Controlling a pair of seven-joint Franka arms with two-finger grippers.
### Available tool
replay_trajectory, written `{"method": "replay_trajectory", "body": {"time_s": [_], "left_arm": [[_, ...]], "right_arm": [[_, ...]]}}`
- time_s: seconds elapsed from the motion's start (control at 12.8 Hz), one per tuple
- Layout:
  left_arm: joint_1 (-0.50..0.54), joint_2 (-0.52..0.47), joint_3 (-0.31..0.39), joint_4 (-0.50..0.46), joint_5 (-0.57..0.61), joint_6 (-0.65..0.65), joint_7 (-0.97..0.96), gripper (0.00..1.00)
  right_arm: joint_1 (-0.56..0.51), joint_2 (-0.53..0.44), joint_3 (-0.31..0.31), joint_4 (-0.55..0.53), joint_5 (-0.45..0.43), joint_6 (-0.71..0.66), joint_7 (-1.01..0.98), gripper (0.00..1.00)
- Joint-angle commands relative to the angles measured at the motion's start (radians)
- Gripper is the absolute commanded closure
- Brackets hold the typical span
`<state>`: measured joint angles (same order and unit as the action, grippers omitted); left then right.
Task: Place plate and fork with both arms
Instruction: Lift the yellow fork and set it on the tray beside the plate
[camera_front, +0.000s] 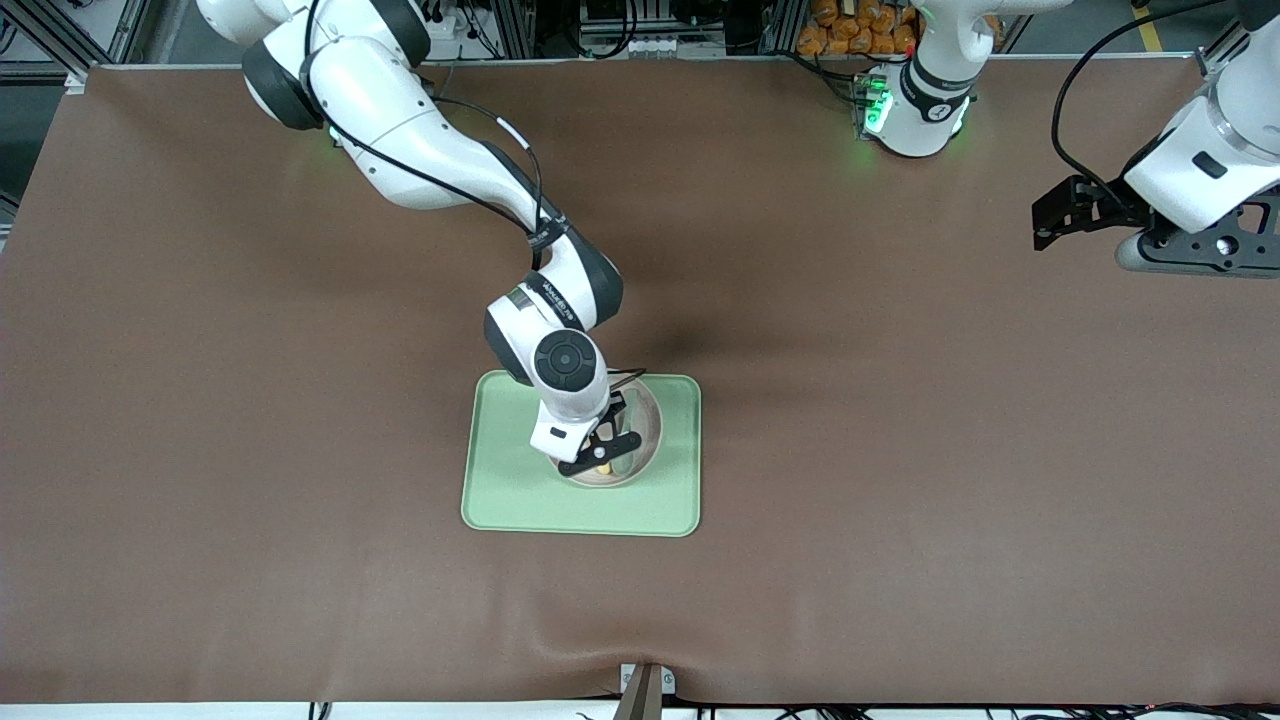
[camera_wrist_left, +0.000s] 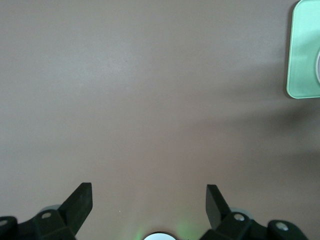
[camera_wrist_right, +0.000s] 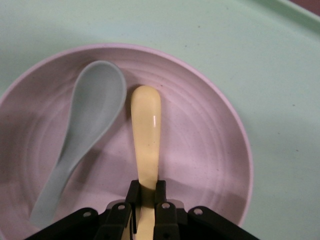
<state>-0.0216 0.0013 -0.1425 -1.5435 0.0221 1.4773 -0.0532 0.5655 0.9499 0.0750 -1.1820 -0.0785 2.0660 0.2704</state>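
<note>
The yellow plastic fork (camera_wrist_right: 146, 130) is showing a glossy sheen, the speckled pink plate (camera_wrist_right: 210, 150) and grey-green spoon (camera_wrist_right: 85, 135) are looking matt, and the brown tabletop (camera_front: 900, 450) is appearing smooth, faintly leathery.

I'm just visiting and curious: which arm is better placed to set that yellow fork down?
The right: its pincer is shut on the fork over the plate. The left pincer hangs open over bare table near the left arm's end.

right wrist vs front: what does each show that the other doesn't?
Right wrist only: a clear view of the grey-green spoon lying in the plate beside the fork, and the right gripper shut on the fork.
Front only: the whole tray, the table, and the left gripper waiting over the left arm's end of the table.
Both: plate on tray, right gripper over it.
</note>
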Motion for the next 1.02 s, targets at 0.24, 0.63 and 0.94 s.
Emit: {"method": "replay_trajectory", "body": {"time_s": [0.24, 0.63, 0.94], "left_arm": [[0.009, -0.004, -0.006, -0.003, -0.016, 0.011, -0.023, 0.0], [0.011, -0.004, -0.005, 0.006, -0.013, 0.011, -0.067, 0.0], [0.008, -0.003, -0.038, 0.026, -0.014, 0.011, -0.068, 0.0]], "right_arm": [[-0.094, -0.057, 0.006, 0.05, 0.042, -0.129, 0.006, 1.0], [-0.223, -0.065, -0.008, -0.033, 0.023, -0.132, 0.015, 1.0], [-0.22, -0.059, -0.006, -0.054, 0.049, -0.075, 0.139, 1.0]]}}
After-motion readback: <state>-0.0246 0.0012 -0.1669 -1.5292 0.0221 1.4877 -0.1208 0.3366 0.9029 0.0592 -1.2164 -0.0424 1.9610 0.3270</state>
